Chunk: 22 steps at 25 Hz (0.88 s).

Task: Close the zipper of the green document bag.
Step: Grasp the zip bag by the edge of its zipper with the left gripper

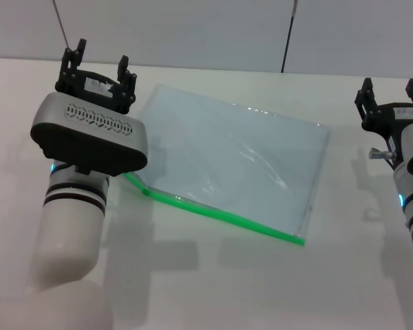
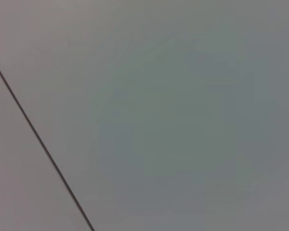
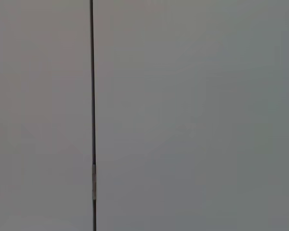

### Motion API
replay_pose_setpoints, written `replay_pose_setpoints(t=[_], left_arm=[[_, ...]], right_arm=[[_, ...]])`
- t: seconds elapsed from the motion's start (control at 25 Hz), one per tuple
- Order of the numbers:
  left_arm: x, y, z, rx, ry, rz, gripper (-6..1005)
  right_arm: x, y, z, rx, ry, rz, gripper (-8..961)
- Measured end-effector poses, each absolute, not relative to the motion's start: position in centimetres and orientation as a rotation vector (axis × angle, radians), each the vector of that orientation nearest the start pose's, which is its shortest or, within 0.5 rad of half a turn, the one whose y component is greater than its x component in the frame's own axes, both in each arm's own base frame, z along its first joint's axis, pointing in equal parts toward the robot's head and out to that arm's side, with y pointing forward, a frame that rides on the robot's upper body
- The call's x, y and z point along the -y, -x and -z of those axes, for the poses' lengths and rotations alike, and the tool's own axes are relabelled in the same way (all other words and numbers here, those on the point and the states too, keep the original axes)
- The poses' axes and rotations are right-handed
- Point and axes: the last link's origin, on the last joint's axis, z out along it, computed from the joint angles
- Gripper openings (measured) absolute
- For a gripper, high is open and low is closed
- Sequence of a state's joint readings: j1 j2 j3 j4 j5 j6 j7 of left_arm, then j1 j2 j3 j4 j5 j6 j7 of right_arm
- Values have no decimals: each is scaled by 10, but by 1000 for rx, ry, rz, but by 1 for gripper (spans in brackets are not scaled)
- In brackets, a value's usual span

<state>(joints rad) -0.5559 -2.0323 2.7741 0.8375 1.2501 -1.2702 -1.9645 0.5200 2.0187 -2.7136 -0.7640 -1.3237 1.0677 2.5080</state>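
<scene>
The green document bag (image 1: 234,161) lies flat on the white table, a pale blue-green translucent pouch turned at an angle. Its bright green zipper (image 1: 227,216) runs along the near long edge, with a small green slider tab (image 1: 146,192) near the left end. My left gripper (image 1: 98,63) hovers at the bag's left side, fingers spread open and empty, and the arm hides the bag's near-left corner. At the far right, my right gripper (image 1: 390,93) stands open and clear of the bag. Both wrist views show only a plain grey wall with a dark seam.
The white table (image 1: 213,282) extends all around the bag. A grey wall (image 1: 193,31) with dark vertical seams rises behind the table's far edge.
</scene>
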Motion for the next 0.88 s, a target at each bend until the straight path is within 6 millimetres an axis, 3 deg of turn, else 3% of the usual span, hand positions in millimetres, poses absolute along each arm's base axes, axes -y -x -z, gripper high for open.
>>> replay_pose_setpoints(t=[0.88], left_arm=[[-341, 215, 53, 153, 1471, 197, 675]], right_arm=[[-350, -245, 61, -625, 1517, -540, 734]])
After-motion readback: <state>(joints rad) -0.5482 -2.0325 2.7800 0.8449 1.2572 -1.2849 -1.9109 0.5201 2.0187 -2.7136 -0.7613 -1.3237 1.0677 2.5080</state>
